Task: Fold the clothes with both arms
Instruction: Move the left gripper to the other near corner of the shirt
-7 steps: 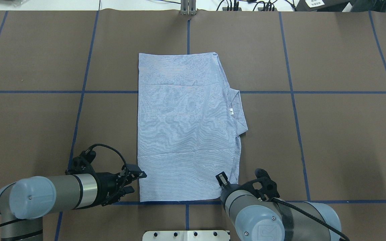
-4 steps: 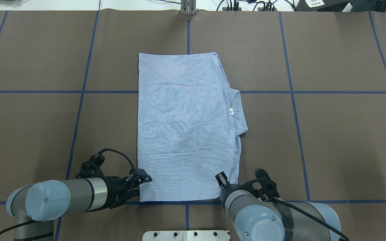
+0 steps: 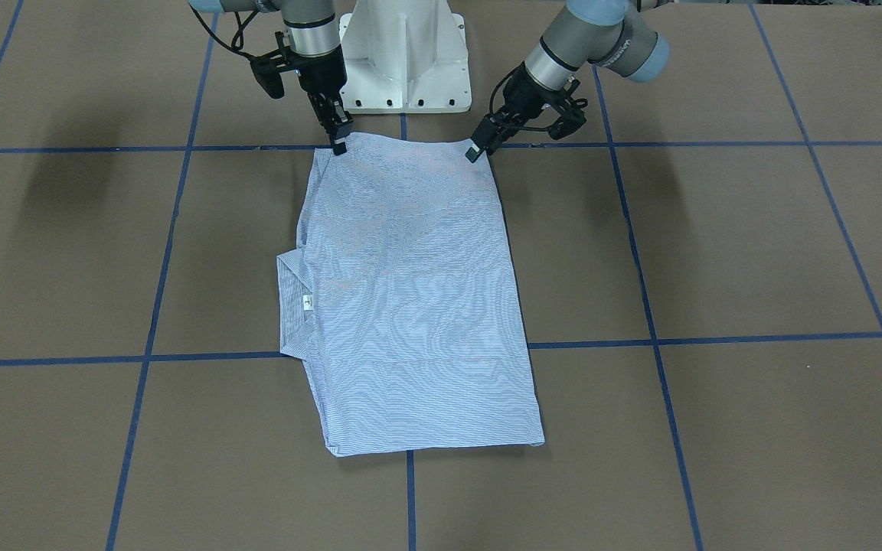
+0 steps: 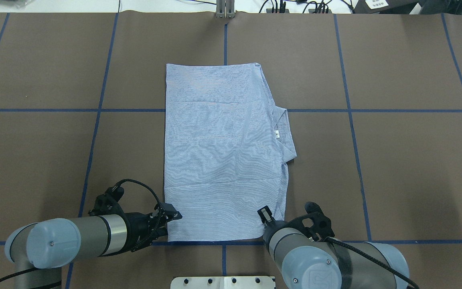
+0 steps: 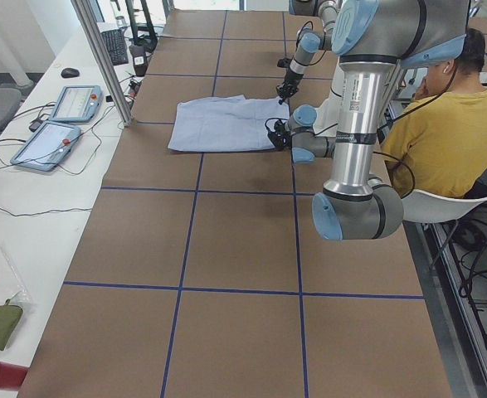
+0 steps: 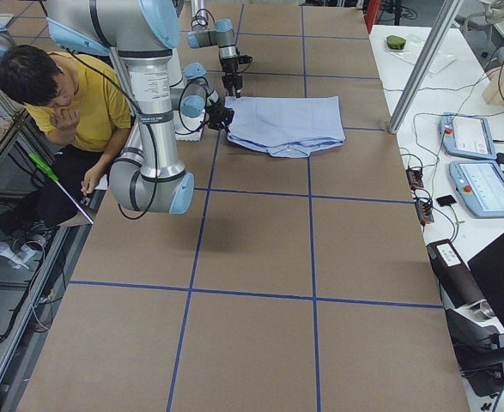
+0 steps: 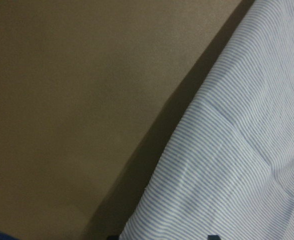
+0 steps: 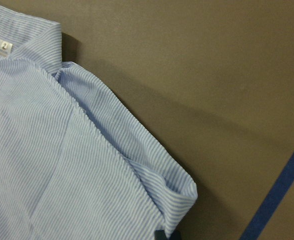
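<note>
Here we count one shirt point(image 4: 223, 152), folded flat mid-table point(image 4: 395, 160), and two grippers. Its long axis runs away from both tools, from the table's robot-side edge toward the far edge. Each arm has its own near corner: the left gripper point(image 4: 170, 220) stands apart astride the cloth, while the right gripper point(image 3: 340, 144) grips its corner, its jaws shut on the cloth.

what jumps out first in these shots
A light blue striped shirt lies folded into a neat rectangle at mid-table, its collar jutting out toward the robot's right. Both arms reach down to the shirt's edge nearest the robot, with the left tool and the right tool each at a corner. A person in a yellow top sits off the table beside the robot's base.
</note>
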